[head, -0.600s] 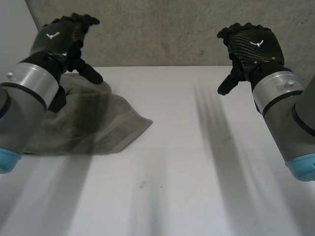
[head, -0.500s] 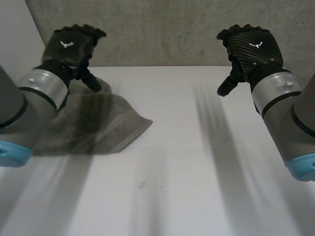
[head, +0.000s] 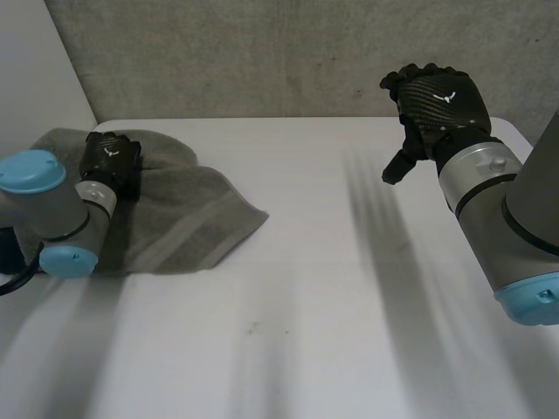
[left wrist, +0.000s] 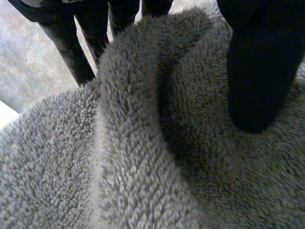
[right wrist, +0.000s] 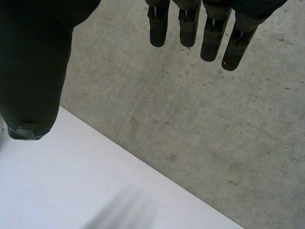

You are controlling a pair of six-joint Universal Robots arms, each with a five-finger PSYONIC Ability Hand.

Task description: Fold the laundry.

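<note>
Past the bare front of the white table, the rumpled grey terry towel lies at centre left. The left hand has dropped onto its far part and pinches a ridge between thumb and fingers, so folding looks about to begin. At upper right, the right hand hovers with fingers relaxed, empty.

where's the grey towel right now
In the head view the grey terry towel lies bunched at the far left of the white table, the left robot hand pinching a fold of it.

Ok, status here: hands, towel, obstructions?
Left hand pinching a raised fold of the towel, toward its far side. Right hand open, raised above the table, empty. Towel rumpled, unfolded. Nothing in the way.
</note>
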